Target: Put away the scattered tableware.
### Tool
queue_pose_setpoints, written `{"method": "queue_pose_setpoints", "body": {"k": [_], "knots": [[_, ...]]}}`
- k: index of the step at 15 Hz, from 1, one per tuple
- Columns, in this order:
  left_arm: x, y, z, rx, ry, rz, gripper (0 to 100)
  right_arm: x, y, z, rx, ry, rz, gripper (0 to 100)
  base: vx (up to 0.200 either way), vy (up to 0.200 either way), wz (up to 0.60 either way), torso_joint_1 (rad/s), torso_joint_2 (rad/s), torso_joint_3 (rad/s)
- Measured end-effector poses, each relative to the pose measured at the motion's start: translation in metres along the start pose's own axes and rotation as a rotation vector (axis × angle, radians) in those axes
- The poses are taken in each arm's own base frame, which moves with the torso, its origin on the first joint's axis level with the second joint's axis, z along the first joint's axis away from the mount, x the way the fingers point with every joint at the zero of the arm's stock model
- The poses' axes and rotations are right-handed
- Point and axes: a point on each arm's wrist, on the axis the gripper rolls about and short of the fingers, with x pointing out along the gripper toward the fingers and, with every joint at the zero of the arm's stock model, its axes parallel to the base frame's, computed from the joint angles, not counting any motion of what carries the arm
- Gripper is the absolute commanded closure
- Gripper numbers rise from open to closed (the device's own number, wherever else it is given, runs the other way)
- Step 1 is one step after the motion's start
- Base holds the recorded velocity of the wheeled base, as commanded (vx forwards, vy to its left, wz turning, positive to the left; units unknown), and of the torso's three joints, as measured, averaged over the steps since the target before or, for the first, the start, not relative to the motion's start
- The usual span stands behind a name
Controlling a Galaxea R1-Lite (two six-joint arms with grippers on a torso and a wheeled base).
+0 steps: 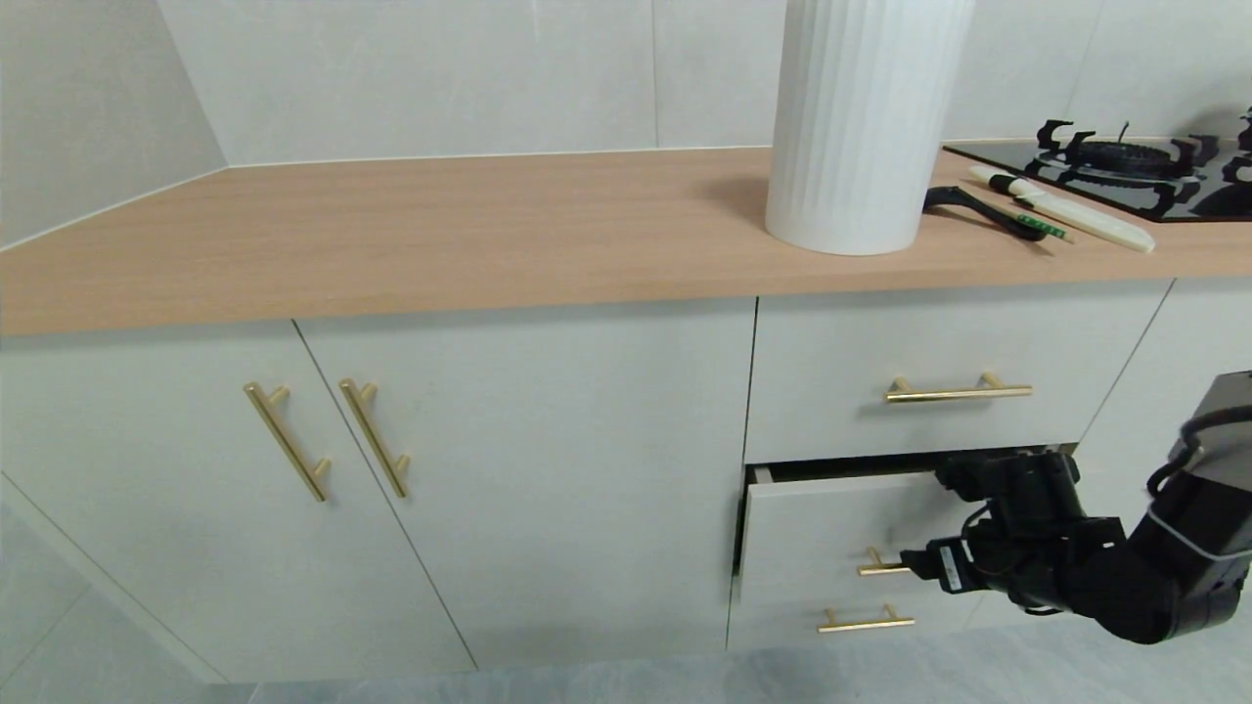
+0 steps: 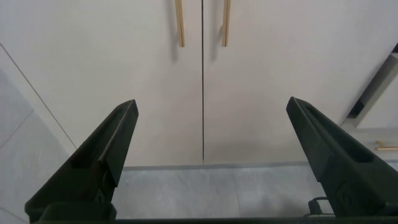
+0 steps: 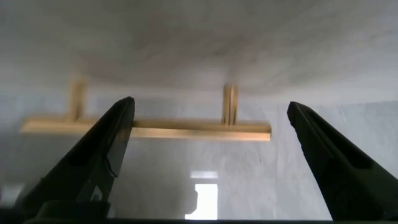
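My right arm (image 1: pixel 1174 557) low at four o'clock, right gripper (image 3: pixel 209 107) pointing toward nine, its fingers (image 3: pixel 106 155) spread wide, my left gripper (image 2: pixel 211 104) low, fingers equally wide apart.

Head is overlooking cabinet doors (image 1: pixel 538 469), drawers (image 1: pixel 831 528) | left wrist is facing doors, distant | right wrist is facing drawers, close

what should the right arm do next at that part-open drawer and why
Probably close the right claw on the gold bar handle: its jaws stand open at the bar, the white middle drawer is only slightly out, and the scattered utensils lie on the wooden countertop.
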Motion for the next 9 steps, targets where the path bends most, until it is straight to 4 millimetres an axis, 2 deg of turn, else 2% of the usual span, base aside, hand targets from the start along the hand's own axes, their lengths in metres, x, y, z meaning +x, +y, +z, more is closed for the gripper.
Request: {"method": "queue_pose_setpoints", "body": {"k": [2, 4, 6, 7, 9], "knots": [[0.000, 0.000, 0.000, 0.000, 0.000, 0.001, 0, -0.034, 0.000, 0.010, -0.012, 0.062, 0.060, 0, 0.000, 0.000, 0.00, 0.000, 0.00, 0.000], [0.000, 0.000, 0.000, 0.000, 0.000, 0.001, 0, -0.082, -0.002, 0.023, -0.023, 0.145, 0.134, 0, 0.000, 0.000, 0.00, 0.000, 0.00, 0.000], [0.000, 0.000, 0.000, 0.000, 0.000, 0.000, 0, -0.129, -0.005, 0.044, -0.014, 0.077, 0.185, 0, 0.000, 0.000, 0.00, 0.000, 0.00, 0.000], [0.000, 0.000, 0.000, 0.000, 0.000, 0.001, 0, -0.146, -0.007, 0.055, -0.007, 0.002, 0.197, 0, 0.000, 0.000, 0.00, 0.000, 0.00, 0.000], [0.000, 0.000, 0.000, -0.001, 0.000, 0.001, 0, -0.158, -0.008, 0.070, 0.003, -0.092, 0.200, 0, 0.000, 0.000, 0.00, 0.000, 0.00, 0.000]]}}
